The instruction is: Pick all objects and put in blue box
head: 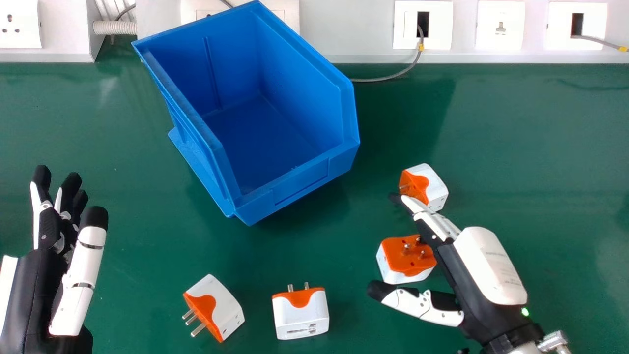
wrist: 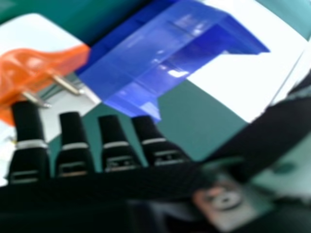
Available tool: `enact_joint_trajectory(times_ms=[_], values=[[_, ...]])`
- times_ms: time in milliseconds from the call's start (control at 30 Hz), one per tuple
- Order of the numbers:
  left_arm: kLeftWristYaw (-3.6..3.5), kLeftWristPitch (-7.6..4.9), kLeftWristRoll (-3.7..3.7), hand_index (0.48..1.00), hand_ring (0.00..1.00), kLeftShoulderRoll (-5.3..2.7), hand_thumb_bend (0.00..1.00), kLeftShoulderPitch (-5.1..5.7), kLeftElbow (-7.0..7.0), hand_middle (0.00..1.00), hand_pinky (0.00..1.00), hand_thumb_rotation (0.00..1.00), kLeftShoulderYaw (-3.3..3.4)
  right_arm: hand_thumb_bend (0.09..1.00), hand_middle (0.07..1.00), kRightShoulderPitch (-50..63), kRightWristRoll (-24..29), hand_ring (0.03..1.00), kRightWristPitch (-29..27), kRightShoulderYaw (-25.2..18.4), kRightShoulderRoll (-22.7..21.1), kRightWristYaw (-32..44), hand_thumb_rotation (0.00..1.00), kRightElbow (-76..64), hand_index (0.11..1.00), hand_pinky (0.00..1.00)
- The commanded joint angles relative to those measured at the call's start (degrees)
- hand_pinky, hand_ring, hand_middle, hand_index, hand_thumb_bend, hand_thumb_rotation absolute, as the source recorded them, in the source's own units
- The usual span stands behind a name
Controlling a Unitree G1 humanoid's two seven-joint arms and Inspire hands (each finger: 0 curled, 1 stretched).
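four adapters (head: 300, 317) rest on the green table (head: 540, 147), at three, four, six and seven o'clock; the blue box (head: 300, 184) stands at eleven. the right hand (head: 484, 265), at four, has straight fingers, thumb spread apart; the left hand (head: 37, 285) is spread at eight.

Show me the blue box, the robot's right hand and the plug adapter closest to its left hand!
Blue box (head: 300, 182): head view, front wall.
Right hand (head: 491, 268): head view, white back cover.
Plug adapter (head: 228, 309): head view, white body.
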Motion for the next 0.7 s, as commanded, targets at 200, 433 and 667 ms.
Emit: enact_joint_trajectory(times_ms=[200,433,667], values=[[0.18,-1.4,0.12,0.962,1.0,0.04,0.43,0.39,-0.97,1.0,1.0,0.71,0.23,0.585,0.904,2.9,2.3,0.869,1.4,-0.3,-2.2,0.0,0.95,-7.8,0.896,0.71],[1.09,-1.01,1.75,0.96,1.0,0.06,0.42,-0.12,-1.0,1.0,1.0,0.72,-0.01,0.593,0.917,7.8,7.6,0.884,2.2,-2.0,-2.9,5.0,0.97,-16.2,0.915,0.74],[1.37,-0.78,1.89,0.959,1.0,0.03,0.43,-0.42,-1.34,0.99,1.0,0.73,-0.33,0.604,0.915,11.1,11.5,0.881,2.0,-2.7,-2.5,8.9,0.96,-21.3,0.907,0.73]])
